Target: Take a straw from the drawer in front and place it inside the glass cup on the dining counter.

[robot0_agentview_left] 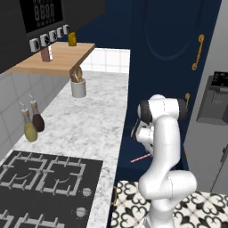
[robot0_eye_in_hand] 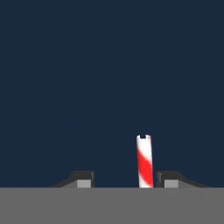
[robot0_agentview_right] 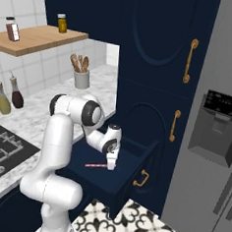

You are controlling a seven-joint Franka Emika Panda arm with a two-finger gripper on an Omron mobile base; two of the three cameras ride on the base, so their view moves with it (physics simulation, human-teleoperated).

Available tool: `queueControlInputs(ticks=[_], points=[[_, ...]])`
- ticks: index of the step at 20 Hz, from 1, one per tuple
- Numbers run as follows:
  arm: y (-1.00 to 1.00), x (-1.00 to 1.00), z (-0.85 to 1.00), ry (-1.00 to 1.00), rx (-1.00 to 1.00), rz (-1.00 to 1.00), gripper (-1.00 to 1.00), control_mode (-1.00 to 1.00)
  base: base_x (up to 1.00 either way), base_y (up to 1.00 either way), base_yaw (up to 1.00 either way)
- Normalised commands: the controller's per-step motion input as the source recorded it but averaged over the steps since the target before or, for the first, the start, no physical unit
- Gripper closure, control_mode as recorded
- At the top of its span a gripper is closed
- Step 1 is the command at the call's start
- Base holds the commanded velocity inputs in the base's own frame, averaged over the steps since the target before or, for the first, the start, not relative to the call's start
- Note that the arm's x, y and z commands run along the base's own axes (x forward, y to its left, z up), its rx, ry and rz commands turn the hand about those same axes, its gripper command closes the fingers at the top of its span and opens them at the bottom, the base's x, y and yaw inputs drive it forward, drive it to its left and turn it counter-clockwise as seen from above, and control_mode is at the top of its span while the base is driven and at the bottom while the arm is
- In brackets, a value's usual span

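1. Straw (robot0_eye_in_hand: 145, 161) sat closest to the lens in the hand view: one red-and-white striped end poking up between the finger tips (robot0_eye_in_hand: 85, 178), hugging the right one, with a clear gap to the left.
2. Jaws stood apart around it, then, not yet clamped; likely a grasp in the making.
3. Gripper (robot0_agentview_right: 111, 163) pointed straight down into the open drawer (robot0_agentview_right: 134, 159), which suits a thin thing lying flat on the floor of it.
4. From the right base view the straw's length showed, running left from the fingers; the hand view gave only its tip against navy.
5. Over in the left base view the arm hid the hand, with just the straw's near end peeking out left of it.
6. Beyond lay the marble worktop (robot0_agentview_left: 95, 116) and hob (robot0_agentview_left: 40, 187).
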Motion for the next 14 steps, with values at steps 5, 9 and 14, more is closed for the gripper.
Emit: queueControlInputs(ticks=[5,9,14], points=[[0.0,-0.18,-0.19,-0.01,0.0,-0.07,1.0,-1.0,0.0,0.0,0.0],[0.0,-0.2,-0.06,-0.07,0.0,-0.07,1.0,-1.0,0.0,0.0,0.0],[0.0,-0.24,-0.06,-0.1,0.0,-0.07,1.0,-1.0,0.0,0.0,0.0]])
